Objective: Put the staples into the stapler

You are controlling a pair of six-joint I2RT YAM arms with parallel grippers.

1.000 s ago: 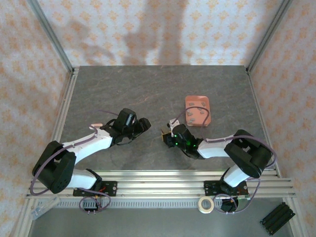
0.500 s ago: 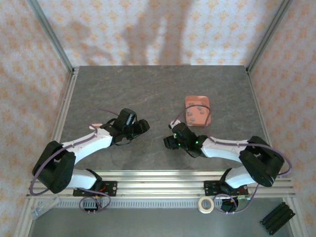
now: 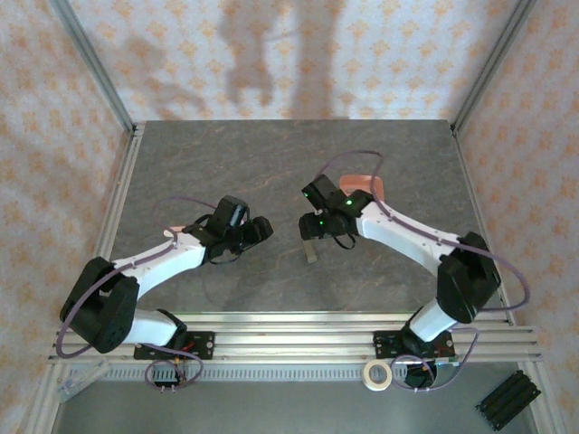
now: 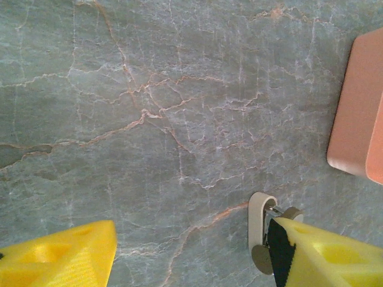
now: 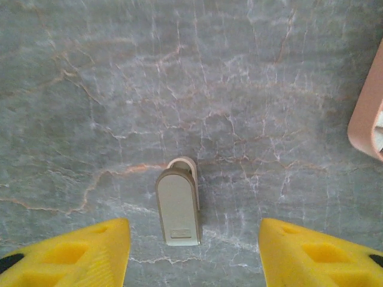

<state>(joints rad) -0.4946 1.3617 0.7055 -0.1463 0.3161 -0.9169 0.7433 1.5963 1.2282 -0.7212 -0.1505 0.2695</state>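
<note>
Both released, left gripper (image 4: 191, 254) waits while right gripper (image 5: 192, 236) should centre over the flat stapler (image 5: 178, 206) before pinching its sides.

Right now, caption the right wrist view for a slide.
Open right gripper over the stapler lying on the grey table, pink tray at right edge.
</note>
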